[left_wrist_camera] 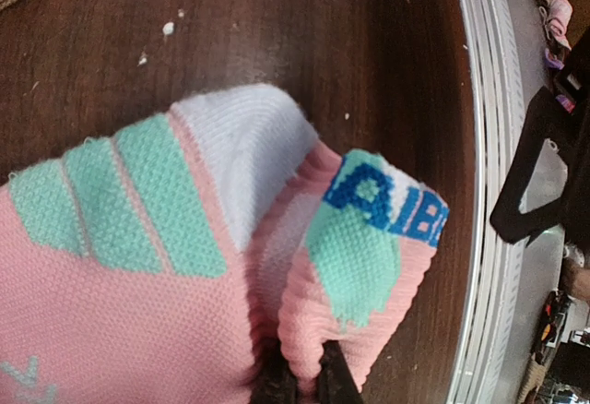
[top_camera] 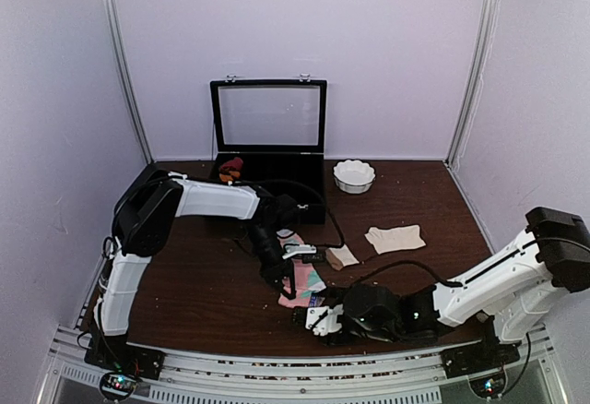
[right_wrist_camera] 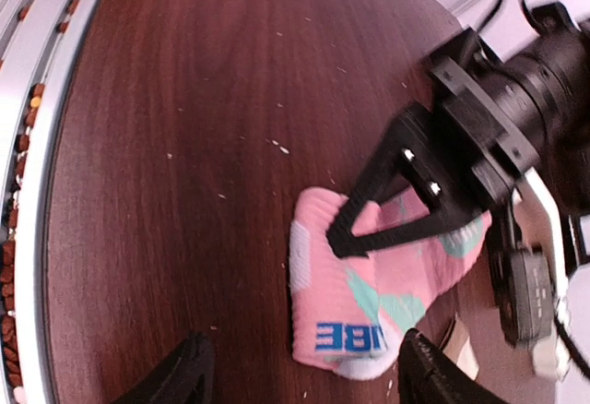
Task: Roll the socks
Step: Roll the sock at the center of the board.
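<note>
The long pink sock (top_camera: 307, 279) with mint and white patches lies folded near the table's front middle, a small tan sock just to its right. My left gripper (top_camera: 282, 284) comes down from the left and is shut on a pinched fold of the pink sock (left_wrist_camera: 184, 266), its dark fingertips (left_wrist_camera: 277, 386) buried in the fabric. My right gripper (right_wrist_camera: 309, 381) stands open just in front of the pink sock (right_wrist_camera: 369, 284), low over the table, with the sock's lettered end between its fingers (right_wrist_camera: 189, 372). The short cream sock (top_camera: 395, 238) lies flat to the right, apart from both grippers.
An open black box (top_camera: 309, 160) with a clear lid stands at the back, a dark red and orange bundle (top_camera: 230, 166) inside it. A white fluted bowl (top_camera: 354, 175) sits to its right. The metal front rail (right_wrist_camera: 37, 146) runs close in front of my right gripper.
</note>
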`<state>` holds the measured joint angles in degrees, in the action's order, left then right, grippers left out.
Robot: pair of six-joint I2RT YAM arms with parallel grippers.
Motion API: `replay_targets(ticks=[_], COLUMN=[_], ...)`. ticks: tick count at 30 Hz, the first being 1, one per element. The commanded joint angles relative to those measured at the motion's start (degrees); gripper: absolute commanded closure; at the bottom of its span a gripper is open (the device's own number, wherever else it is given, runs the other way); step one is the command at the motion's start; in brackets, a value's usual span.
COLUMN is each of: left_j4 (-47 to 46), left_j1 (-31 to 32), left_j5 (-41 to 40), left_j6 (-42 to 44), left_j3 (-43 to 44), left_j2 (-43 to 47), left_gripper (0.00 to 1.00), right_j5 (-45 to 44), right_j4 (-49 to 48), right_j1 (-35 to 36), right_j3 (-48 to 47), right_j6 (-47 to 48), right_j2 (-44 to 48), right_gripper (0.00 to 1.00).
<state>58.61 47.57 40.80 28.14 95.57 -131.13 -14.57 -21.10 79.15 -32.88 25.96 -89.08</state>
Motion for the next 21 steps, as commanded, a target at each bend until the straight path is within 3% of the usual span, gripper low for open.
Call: replay_targets(ticks=[1, 10, 21], left_j4=[0.48, 1.02, 2.51], left_j1=[-1.26, -1.43, -2.20], left_j5=[-13.66, -13.40, -13.91], left_j6=[0.35, 0.94, 1.68], left_j3=[-1.67, -1.29, 0.38], left_j2=[-5.39, -5.54, -6.03], left_gripper=[1.00, 1.00, 1.00], right_j5=[6.12, 10.21, 13.08], right_j4=[-1.27, 2.15, 4.27], right_j1=[-1.84, -6.82, -8.03], right_j3=[-4.44, -8.51, -7.45], right_j6=[9.29, 11.48, 9.53], right_j2=[-4.63, -9.17, -12.22], right_gripper=[0.36, 0.51, 0.56])
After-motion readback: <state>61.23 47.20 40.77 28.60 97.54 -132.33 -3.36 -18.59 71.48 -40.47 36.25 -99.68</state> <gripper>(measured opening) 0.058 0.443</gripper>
